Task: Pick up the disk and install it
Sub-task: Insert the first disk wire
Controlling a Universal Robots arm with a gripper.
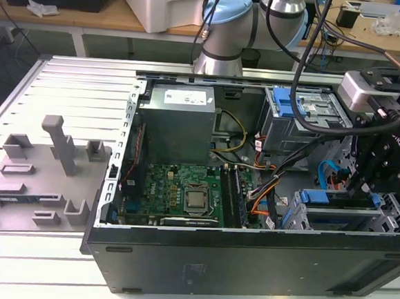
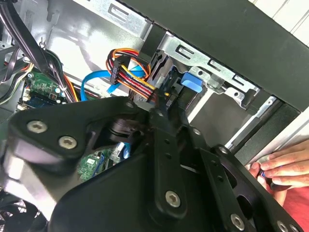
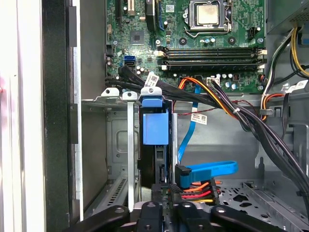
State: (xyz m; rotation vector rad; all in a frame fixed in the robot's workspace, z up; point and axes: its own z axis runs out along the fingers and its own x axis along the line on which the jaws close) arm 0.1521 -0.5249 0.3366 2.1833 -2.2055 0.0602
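Pincer [image 1: 369, 185] low over the near drive bay at the exterior view's right; it is clenched. Computer case [image 1: 247, 260] lies open on its side on the table [image 1: 31, 268], so bays face upward for loading. Motherboard [image 3: 193, 34] exposed. Disk [image 3: 155, 128] stands on edge in the bay slot, directly under the pincer, apparently seated or nearly so. Hands hold a small object beyond the case edge.
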